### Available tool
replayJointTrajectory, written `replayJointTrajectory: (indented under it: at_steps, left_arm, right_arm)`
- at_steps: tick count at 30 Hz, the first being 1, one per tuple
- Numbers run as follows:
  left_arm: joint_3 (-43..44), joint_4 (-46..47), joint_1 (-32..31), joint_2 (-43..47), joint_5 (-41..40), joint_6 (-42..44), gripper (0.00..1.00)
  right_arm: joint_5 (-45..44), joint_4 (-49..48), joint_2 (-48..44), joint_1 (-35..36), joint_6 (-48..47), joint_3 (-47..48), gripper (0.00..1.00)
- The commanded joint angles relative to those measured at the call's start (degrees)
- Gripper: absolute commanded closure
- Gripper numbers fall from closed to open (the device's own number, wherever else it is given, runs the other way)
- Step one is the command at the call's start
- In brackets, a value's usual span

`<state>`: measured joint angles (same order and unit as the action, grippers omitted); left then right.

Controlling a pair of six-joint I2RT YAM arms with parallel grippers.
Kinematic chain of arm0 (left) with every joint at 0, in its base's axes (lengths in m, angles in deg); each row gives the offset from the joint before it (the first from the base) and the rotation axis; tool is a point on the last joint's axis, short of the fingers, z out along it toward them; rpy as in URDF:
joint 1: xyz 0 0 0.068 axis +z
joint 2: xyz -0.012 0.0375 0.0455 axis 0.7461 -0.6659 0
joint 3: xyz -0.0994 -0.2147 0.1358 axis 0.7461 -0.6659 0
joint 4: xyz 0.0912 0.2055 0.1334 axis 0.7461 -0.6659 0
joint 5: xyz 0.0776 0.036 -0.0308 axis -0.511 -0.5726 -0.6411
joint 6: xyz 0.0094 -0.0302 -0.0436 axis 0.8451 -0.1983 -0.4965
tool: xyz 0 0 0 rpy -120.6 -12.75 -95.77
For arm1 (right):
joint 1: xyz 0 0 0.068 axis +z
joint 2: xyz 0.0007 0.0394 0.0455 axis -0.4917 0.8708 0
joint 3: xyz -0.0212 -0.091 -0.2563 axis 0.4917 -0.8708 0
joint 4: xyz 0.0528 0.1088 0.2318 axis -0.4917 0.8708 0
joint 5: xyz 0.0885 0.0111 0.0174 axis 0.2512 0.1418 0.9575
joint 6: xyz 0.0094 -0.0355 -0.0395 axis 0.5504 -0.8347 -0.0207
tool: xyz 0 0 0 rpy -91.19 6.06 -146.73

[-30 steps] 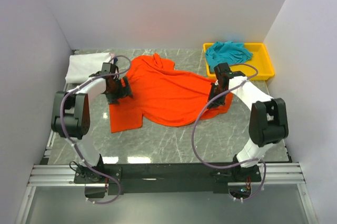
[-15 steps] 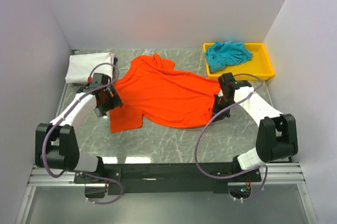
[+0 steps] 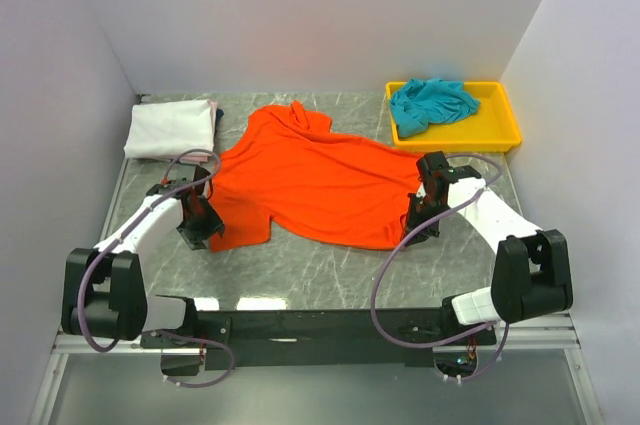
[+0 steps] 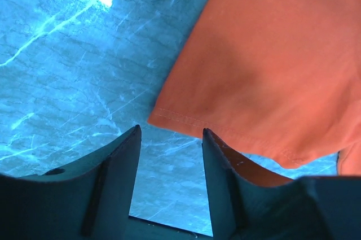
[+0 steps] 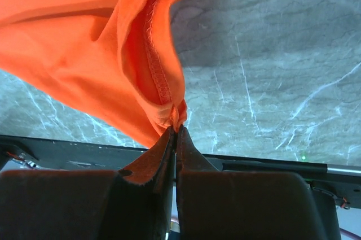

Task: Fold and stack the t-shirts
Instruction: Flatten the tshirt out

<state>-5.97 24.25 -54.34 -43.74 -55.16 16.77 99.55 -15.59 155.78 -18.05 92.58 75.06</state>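
The orange-red t-shirt (image 3: 320, 180) lies spread across the middle of the marble table. My left gripper (image 3: 200, 228) hovers at its near left corner, open. In the left wrist view the hemmed corner (image 4: 169, 117) sits just beyond the gripper (image 4: 169, 135), and only bare table shows between the fingers. My right gripper (image 3: 416, 217) is shut on the shirt's near right hem, and in the right wrist view the bunched hem (image 5: 169, 107) is pinched at the tips of the gripper (image 5: 177, 129). A white t-shirt (image 3: 170, 128) lies folded at the back left. A teal t-shirt (image 3: 432, 100) is crumpled in the tray.
The yellow tray (image 3: 505, 130) stands at the back right corner. White walls close in the table on the left, back and right. The black rail (image 3: 320, 325) with both arm bases runs along the near edge.
My left arm has swung from the shirt's left sleeve toward the near left corner, and its jaws have narrowed. My right gripper has drawn the right hem nearer to the front.
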Motion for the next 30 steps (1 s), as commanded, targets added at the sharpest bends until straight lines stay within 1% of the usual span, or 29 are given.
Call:
replayJointTrajectory:
  at_steps: [1,3,6,15,20,21,29,30]
  left_arm:
    - [-0.3,0.6,-0.2,-1.4,-0.5,-1.5,0.47]
    - [-0.4,1.4,-0.2,-2.6,-0.5,-1.4,0.49]
    - [-1.0,2.5,-0.2,-2.8,-1.0,-1.9,0.56]
    - [-2.6,3.9,-0.2,-4.0,-0.7,-4.2,0.55]
    - [-3.4,5.3,-0.2,-5.3,-0.9,-4.3,0.57]
    - [-3.8,5.6,-0.2,-5.5,-0.9,-4.3,0.62]
    - [-4.8,8.2,-0.2,-6.4,-1.0,-3.5,0.83]
    - [-4.5,7.8,-0.2,-6.3,-0.9,-3.5,0.88]
  right_arm:
    - [0.9,-0.5,-2.2,0.4,-0.7,-0.8,0.97]
    - [1.2,-0.8,-2.9,0.3,-0.4,-1.3,0.97]
    - [1.5,-1.0,-3.7,0.3,0.0,-2.5,0.96]
    - [0.6,-0.6,-4.9,0.4,0.7,-3.5,0.96]
    - [0.7,-0.8,-4.8,0.4,1.0,-4.0,0.96]
    - [0.7,-0.9,-4.8,0.4,0.9,-4.0,0.96]
    - [0.6,-0.9,-3.8,0.4,0.7,-3.3,0.96]
    - [0.6,-0.8,-3.7,0.4,0.7,-3.2,0.97]
